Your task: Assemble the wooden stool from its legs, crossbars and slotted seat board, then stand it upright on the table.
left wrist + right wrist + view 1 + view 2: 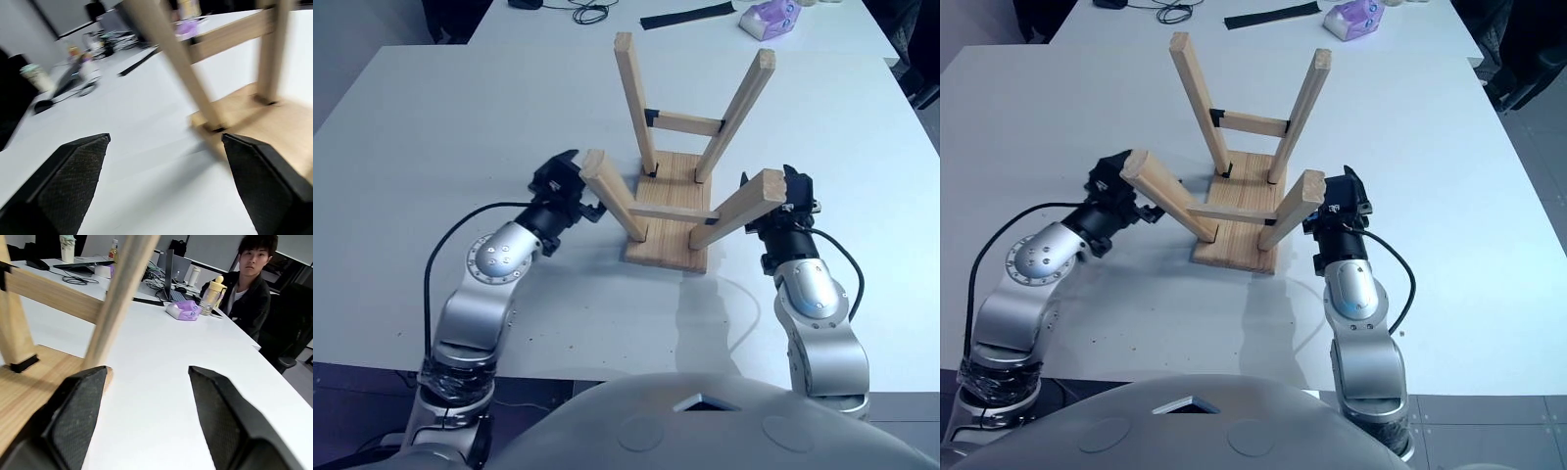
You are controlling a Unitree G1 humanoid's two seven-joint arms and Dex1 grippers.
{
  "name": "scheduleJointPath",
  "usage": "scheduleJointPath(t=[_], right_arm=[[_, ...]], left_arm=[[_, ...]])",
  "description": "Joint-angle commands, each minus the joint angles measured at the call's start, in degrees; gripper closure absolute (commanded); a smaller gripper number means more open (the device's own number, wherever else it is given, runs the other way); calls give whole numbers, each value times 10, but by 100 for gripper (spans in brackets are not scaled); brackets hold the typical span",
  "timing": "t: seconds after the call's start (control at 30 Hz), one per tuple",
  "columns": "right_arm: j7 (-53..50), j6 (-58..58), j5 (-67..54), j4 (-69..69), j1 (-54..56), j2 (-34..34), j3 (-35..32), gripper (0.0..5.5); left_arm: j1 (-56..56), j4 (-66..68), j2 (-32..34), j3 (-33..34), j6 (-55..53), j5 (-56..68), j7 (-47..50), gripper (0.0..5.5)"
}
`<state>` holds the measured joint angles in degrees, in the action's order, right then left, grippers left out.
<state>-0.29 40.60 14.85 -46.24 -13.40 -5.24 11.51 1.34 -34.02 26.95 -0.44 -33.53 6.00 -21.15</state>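
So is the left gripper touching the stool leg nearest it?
Cannot tell. In the left eye view the left gripper overlaps the leg's upper end; the left wrist view shows open fingers, no clear contact.

Left arm (494, 264): wearing silver rounded shells, black cable (445, 238) looping.
Right arm (815, 299): wearing matching silver.
Left gripper (165, 139): showing black cross-hatched fingers (73, 181).

Your two head eyes look steeply down on the table (431, 127), both sharing the stool (671, 240). Your wrist cameras skim low, close beside it.

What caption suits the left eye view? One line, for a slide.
Upside-down wooden stool on the white table, flanked by open left gripper and open right gripper.
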Motion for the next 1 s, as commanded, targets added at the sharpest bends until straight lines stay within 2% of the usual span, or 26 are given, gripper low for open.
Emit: scheduleJointPath(t=[0.03,0.17,0.27,0.43,0.67,0.9,1.0], right_arm=[[3,-29,-7,22,-11,-9,-29,244],[4,-53,-8,38,-17,-14,-43,244],[4,-65,-8,46,-21,-16,-49,244],[4,-76,-7,55,-21,-15,-49,240],[5,-83,-4,62,-13,-12,-38,240],[8,-87,0,64,3,-14,-29,240],[10,-90,-1,66,-2,-14,-23,240]], left_arm=[[-24,27,10,44,22,15,-10,126],[-95,20,-27,114,-36,127,-12,126],[-177,-10,-74,179,-145,315,20,126],[-260,-14,-87,233,-222,560,115,207],[-344,-7,-49,203,-220,748,235,207],[-421,26,-16,175,-174,829,291,207],[-397,15,-19,149,-160,837,298,207]])
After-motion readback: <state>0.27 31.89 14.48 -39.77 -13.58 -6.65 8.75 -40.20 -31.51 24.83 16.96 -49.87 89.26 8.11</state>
